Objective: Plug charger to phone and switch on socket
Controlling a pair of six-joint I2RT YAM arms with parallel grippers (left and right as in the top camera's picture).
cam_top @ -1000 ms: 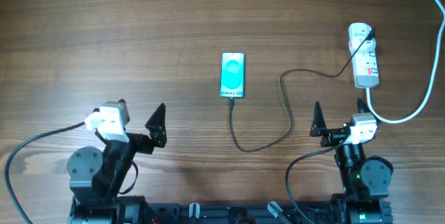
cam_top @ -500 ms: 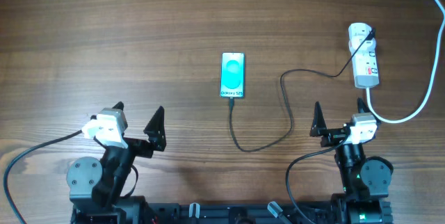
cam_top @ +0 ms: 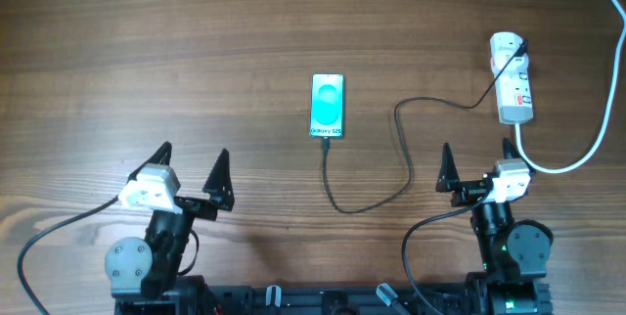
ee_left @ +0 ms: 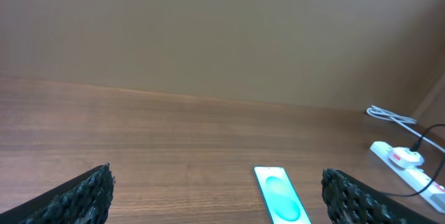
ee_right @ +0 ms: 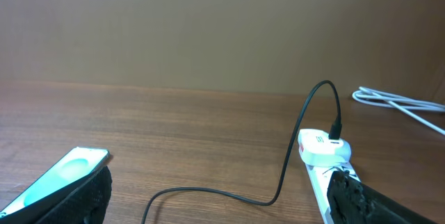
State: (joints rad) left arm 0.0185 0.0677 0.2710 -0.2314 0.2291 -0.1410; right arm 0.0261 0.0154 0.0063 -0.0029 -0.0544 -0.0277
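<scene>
The phone [cam_top: 328, 106] lies flat mid-table with its cyan screen up; it also shows in the left wrist view [ee_left: 281, 195] and the right wrist view [ee_right: 59, 175]. The black charger cable [cam_top: 403, 149] runs from the phone's near short edge in a loop to the white socket [cam_top: 512, 90] at the right, where it is plugged in. Its tip touches the phone's edge. The socket shows in the wrist views too [ee_left: 407, 165] [ee_right: 323, 147]. My left gripper [cam_top: 194, 161] is open and empty, front left. My right gripper [cam_top: 476, 163] is open and empty, in front of the socket.
A thick white cord [cam_top: 587, 158] leaves the socket and curves off along the table's right edge to the far right corner. A plain wall stands behind the table's far edge [ee_left: 208, 95].
My left arm has only turned its gripper slightly. The right arm, phone, cable and socket have not moved.
</scene>
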